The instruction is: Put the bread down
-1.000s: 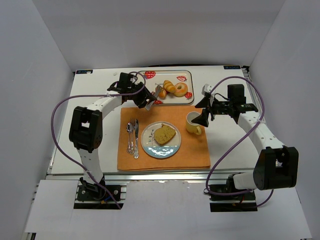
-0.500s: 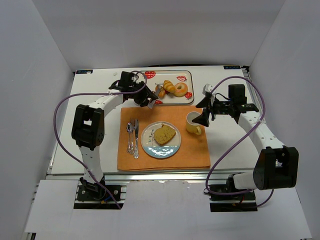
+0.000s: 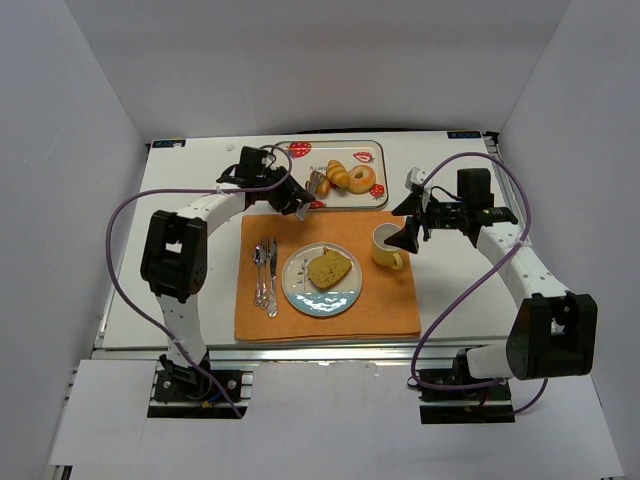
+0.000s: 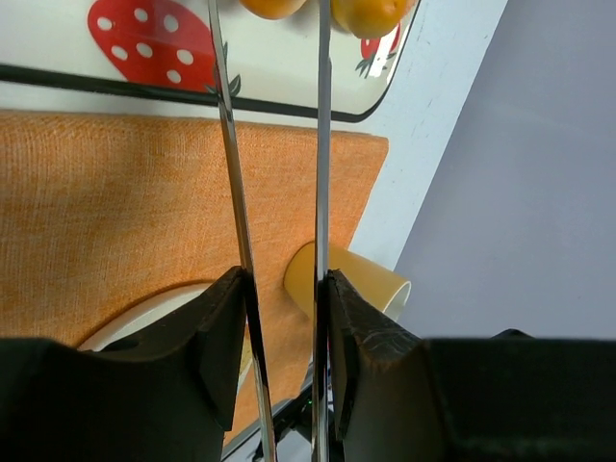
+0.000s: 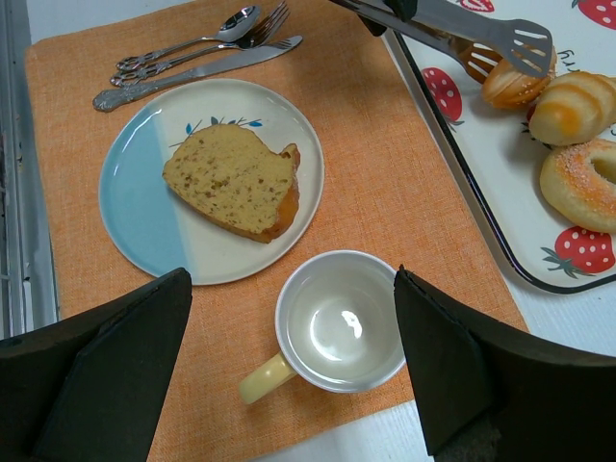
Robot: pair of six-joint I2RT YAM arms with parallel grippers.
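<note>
Bread first: 1 slice [image 5: 231, 178], yellow crumb flecked with seeds inside a brown crust, lies flat on 1 round plate [image 5: 144, 221], half pale blue and half cream. The plate sits on 1 orange woven mat [image 5: 385, 192], nearer my bases than my left gripper [image 3: 291, 196] and to the left of my right gripper [image 5: 289, 385].

My left gripper is clamped on 1 pair of metal tongs [image 5: 462, 29]. Their 2 thin blades run forward from between my fingers [image 4: 217, 337] with a narrow gap between them. The slotted tips reach over the near edge of 1 white tray [image 5: 500, 154] printed with red strawberries, at a small brown roll [image 5: 510, 87]; I cannot tell whether they touch it.

The tray holds 3 pastries: that roll, 1 glossy ridged bun [image 5: 568, 106] and 1 sugared ring doughnut [image 5: 582, 183].

My right gripper is spread wide. Directly below it stands 1 mug [image 5: 337, 322], yellow outside, white and glossy inside, with its handle toward my bases.

Beyond the plate from that gripper lie 3 pieces of silver cutlery [image 5: 192, 70]: spoon, fork and knife.

My left wrist camera sees the blades edge-on, a sliver of plate rim and the mug's wall. The slotted tips and the slice show in my right wrist view and from above.
</note>
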